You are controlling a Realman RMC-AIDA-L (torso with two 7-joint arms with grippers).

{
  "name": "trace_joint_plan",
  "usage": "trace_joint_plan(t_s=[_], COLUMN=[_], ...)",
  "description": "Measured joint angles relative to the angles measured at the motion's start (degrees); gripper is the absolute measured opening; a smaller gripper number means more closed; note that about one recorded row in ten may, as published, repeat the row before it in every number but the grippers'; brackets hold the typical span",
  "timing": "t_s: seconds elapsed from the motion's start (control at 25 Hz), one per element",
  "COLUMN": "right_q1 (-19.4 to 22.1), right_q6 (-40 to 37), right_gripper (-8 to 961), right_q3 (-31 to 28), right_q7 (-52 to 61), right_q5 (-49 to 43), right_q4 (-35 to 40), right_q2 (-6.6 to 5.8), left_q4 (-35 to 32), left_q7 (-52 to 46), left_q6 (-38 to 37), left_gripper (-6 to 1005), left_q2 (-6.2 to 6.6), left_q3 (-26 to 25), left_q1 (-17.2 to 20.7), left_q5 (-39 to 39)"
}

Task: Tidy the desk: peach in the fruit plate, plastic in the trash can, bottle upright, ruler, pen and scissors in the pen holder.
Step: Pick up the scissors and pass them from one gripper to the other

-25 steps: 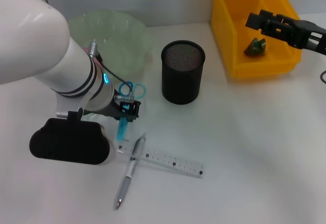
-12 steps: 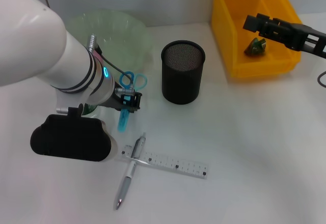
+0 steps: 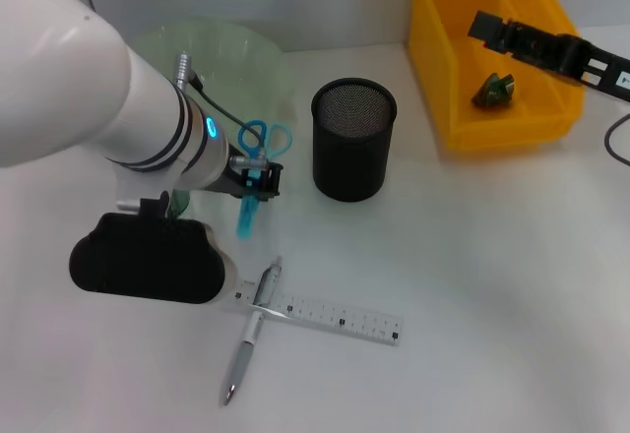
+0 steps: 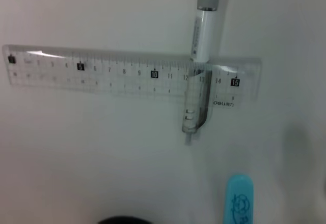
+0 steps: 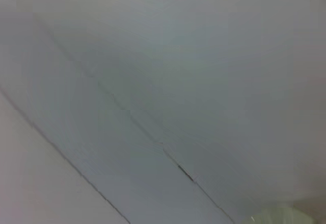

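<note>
Scissors (image 3: 258,172), the blue-handled pair, are clamped in the left gripper (image 3: 258,183) and held off the table, handles up and sheathed blades hanging down, just beside the green fruit plate (image 3: 258,67) and left of the black mesh pen holder (image 3: 353,139). Fingers are closed tight on them. Below, the pen (image 3: 250,331) is lying across one end of the clear ruler (image 3: 335,318) on the white table (image 3: 492,285); same crossing is shown in the left wrist view. The right gripper (image 3: 489,30) is parked over the yellow trash can (image 3: 438,69), where a green plastic scrap (image 3: 492,91) is sitting. Its fingers' state can't be told.
</note>
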State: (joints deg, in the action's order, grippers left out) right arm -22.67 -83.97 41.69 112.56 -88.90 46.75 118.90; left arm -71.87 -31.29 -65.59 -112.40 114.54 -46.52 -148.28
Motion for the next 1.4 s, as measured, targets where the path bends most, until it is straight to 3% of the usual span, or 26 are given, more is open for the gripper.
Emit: trace_joint_plan(t_s=[0.32,0.72,1.08,1.4], right_q1=[0.60,0.88,0.02,0.88], right_q6=[0.48,0.51,0.15,0.15], right_gripper=[824,824,825,825], right_q3=[-0.23,-0.33,-0.01,0.03], right_q7=[6.08,6.31,6.44,4.66], right_q5=[-0.37,-2.06,-2.20,-2.25], right_q4=[-3.59,-7.39,-7.09,-7.10], right_q2=[-0.47,-2.30,-2.16,-1.89], left_q4=[-2.17,-5.53,-8.52,-12.33], left_q7=[-1.76,-3.74,-4.70,-4.85], left_q6=[-0.34,-0.60,-0.67,-1.76], left_gripper=[233,235,237,239], left_q2=[-1.06,-1.79,-2.01,-3.66], left_q3=[0.23,-0.09,-0.54,-0.23], left_q1=[0.19,2.02,3.04,3.72], left_q5=[-2.41,-6.19,-7.51,-9.31])
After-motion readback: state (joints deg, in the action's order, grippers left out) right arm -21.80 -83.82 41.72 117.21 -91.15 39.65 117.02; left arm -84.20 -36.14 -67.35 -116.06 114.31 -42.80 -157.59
